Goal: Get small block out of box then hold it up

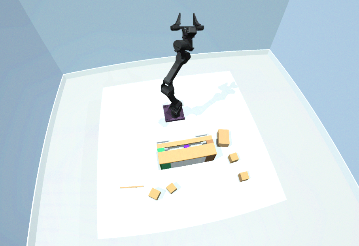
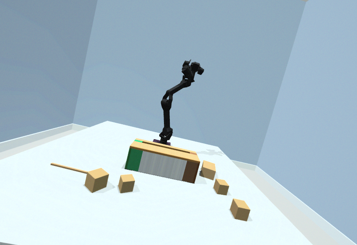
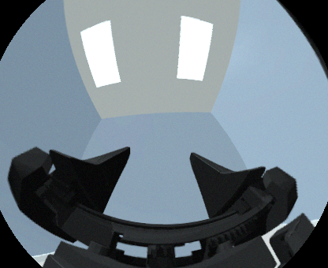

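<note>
The gripper (image 1: 187, 20) is high up in the air, pointing up. Its two fingers are wide apart and hold nothing. All around it is open room.

The box (image 1: 187, 156) sits on the bench (image 1: 72, 150), near the arm's purple base (image 1: 173, 113). The small purple block (image 1: 186, 146) is inside the box, on the shelf, about in the middle. One end of the shelf is green (image 1: 160, 149) and the other is brown (image 1: 210, 141).

A big tan cube (image 1: 223, 137) stands just beside the brown end of the box. Two more tan cubes (image 1: 233, 157) lie a bit past it. Two others (image 1: 154, 193) lie on the far side of the box from the arm, near a thin stick (image 1: 131, 186). The stick's end nearly touches one cube in the exterior view, but the top view shows a gap.

The bench is white with no rim. The walls are blue.

Only the top view shows the purple block. The exterior view shows the box's front (image 2: 162, 165) with green, grey and brown parts. The wrist view shows the fingers, the blue walls, the grey ceiling and two bright lights (image 3: 101, 52).
</note>
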{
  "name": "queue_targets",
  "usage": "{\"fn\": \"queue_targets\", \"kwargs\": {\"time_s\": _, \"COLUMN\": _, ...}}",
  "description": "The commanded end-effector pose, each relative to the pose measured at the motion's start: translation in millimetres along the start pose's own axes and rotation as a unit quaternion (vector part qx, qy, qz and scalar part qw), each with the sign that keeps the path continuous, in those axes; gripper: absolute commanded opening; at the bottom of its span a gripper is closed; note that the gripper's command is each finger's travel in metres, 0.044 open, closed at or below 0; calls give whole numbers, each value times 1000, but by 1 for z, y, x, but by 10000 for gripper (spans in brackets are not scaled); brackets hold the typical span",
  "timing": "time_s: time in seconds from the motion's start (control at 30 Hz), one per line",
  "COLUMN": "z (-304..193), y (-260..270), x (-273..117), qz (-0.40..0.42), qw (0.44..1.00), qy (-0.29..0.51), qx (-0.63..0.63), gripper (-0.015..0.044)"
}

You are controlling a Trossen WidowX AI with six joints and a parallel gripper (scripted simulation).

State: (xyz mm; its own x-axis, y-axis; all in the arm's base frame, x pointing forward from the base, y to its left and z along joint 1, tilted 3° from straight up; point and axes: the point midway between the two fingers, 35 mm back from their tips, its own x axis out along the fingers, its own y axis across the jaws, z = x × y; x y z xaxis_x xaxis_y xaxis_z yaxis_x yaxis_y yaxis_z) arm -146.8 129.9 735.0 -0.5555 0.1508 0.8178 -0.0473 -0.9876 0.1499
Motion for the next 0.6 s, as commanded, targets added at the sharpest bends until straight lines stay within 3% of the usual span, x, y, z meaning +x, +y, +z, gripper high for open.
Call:
{"fn": "queue_targets", "kwargs": {"time_s": 0.0, "z": -2, "y": -61, "x": -14, "qz": -105, "qw": 994, "qy": 19, "qx": -18, "gripper": 400}}
{"fn": "queue_targets", "kwargs": {"time_s": 0.27, "z": 16, "y": -166, "x": -69, "qz": -295, "qw": 954, "qy": 29, "qx": -35, "gripper": 400}}
{"fn": "queue_targets", "kwargs": {"time_s": 0.57, "z": 66, "y": -248, "x": -173, "qz": -494, "qw": 869, "qy": -17, "qx": -33, "gripper": 400}}
